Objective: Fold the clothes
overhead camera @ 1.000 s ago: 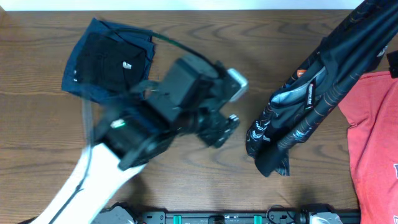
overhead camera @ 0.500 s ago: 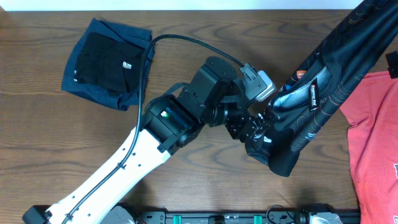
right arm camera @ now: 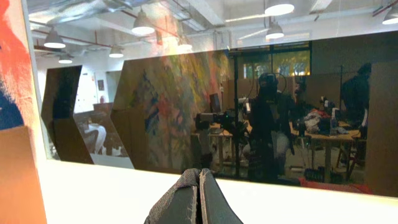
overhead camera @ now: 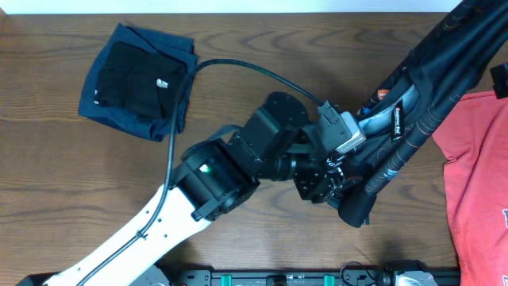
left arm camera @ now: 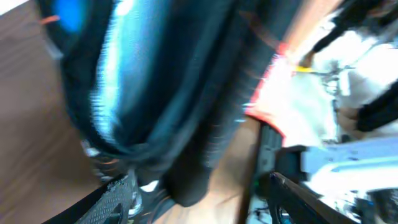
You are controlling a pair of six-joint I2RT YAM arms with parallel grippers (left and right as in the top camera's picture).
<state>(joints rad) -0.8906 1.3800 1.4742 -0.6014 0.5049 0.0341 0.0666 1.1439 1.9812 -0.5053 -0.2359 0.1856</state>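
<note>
The black jersey (overhead camera: 429,87) with thin contour lines hangs in a long bunch from the top right corner down to the table middle-right. My left gripper (overhead camera: 337,187) is at its lower end. In the left wrist view its fingers (left arm camera: 205,193) are spread, with blurred dark jersey cloth (left arm camera: 161,93) bunched between and above them. My right gripper is out of the overhead view. In the right wrist view its fingertips (right arm camera: 200,190) are pressed together, raised high and facing a window, with dark cloth pinched at the tips.
Folded navy and black garments (overhead camera: 135,79) lie at the table's back left. A red T-shirt (overhead camera: 476,183) lies flat at the right edge. The left arm's cable (overhead camera: 254,70) loops over the brown wooden table (overhead camera: 63,183).
My left arm has swung right from the table's middle to the jersey's hanging lower end. The jersey's bottom has shifted slightly against the gripper.
</note>
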